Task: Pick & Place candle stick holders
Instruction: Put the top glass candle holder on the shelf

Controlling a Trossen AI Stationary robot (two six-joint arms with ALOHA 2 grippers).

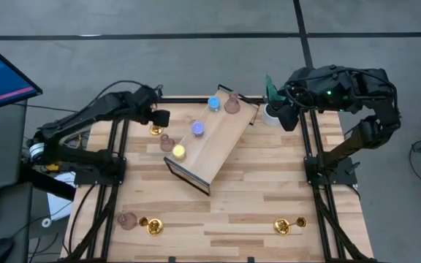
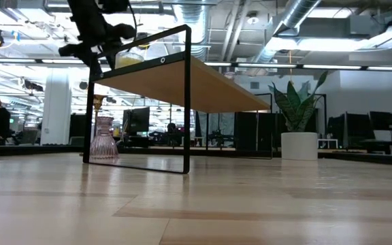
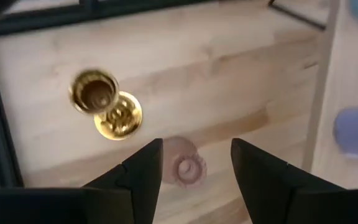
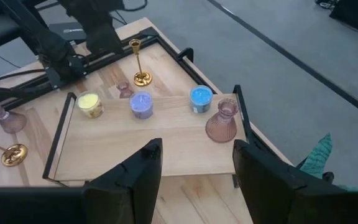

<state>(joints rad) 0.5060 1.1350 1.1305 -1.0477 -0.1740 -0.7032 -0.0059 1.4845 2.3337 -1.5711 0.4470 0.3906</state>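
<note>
A gold stemmed candle stick holder (image 3: 104, 106) stands on its round base on the table beside a small dusty-pink one (image 3: 183, 165). My left gripper (image 3: 197, 148) hovers open above them, the pink one showing between its fingers; I see no touch. On the raised wooden shelf (image 1: 218, 146) stand a blue holder (image 1: 214, 104), a pink one (image 1: 232, 106), a violet one (image 1: 198, 129) and a yellow one (image 1: 179, 152). My right gripper (image 4: 197, 150) waits open, high over the table's far right.
Near the front edge are a pink holder (image 1: 128, 220) and two gold ones, at the left (image 1: 152, 226) and at the right (image 1: 283, 226). A white-potted green plant (image 1: 271, 106) stands at the far right under my right arm. The shelf's black frame (image 2: 186, 102) rises beside my left gripper.
</note>
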